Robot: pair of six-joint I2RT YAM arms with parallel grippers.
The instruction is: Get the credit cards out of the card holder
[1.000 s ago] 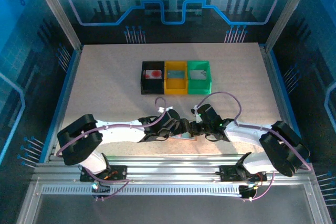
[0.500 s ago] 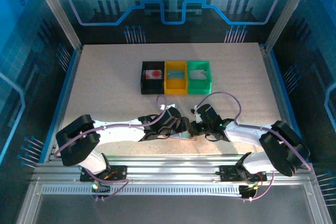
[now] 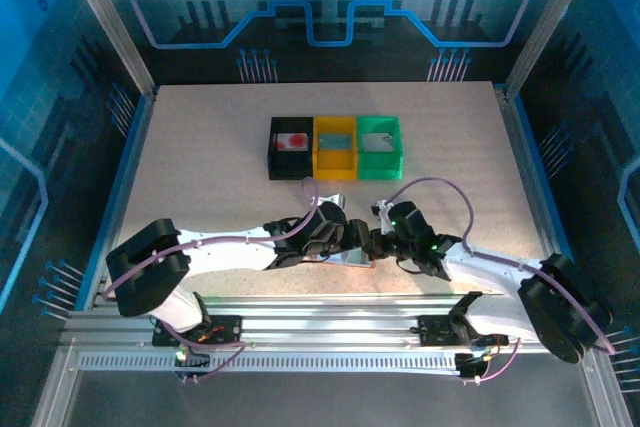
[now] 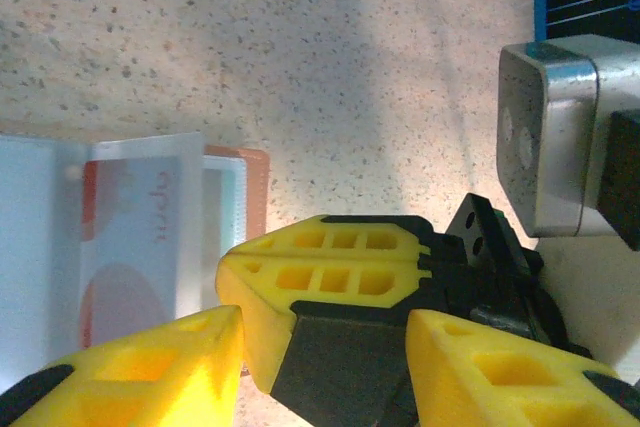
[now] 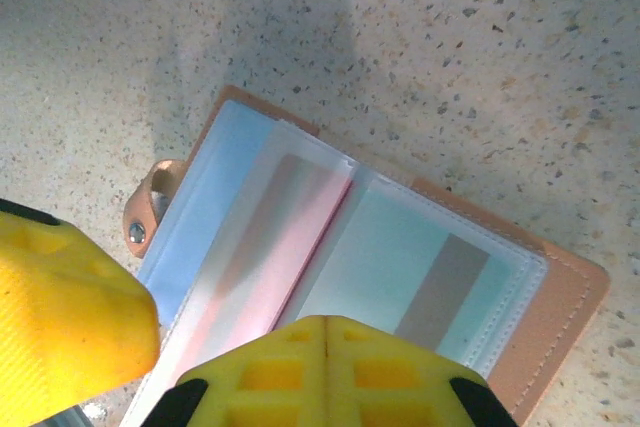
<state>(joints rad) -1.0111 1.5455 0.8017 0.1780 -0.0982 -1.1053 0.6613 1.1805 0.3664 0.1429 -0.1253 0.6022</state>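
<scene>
The card holder (image 5: 565, 292) lies open and flat on the worktop (image 5: 500, 47), close to its near edge and directly under the tips of both arms. Its long axis runs across from one arm to the other. Both cards are inside, under clear sleeves (image 5: 225, 247): the red card (image 5: 300, 237) on the leaf toward the snap tab (image 5: 150, 212), and the teal card (image 5: 400, 267) on the other leaf.

The right pincer (image 5: 325, 337) is clenched on nothing. Its joined tips sit at the fold, and we judge it is pinning the holder down. The left pincer (image 3: 348, 241) has its jaws apart and grasps nothing we can see. One of its fingers (image 5: 60, 317) sits just beside the tab end, which makes it the nearer one to the red card. We think that card must slide out along its leaf toward the left arm.

Compared with a second ago, the right arm's elbow has swung outward and lower, and the left pincer has edged forward. The holder has not shifted.
</scene>
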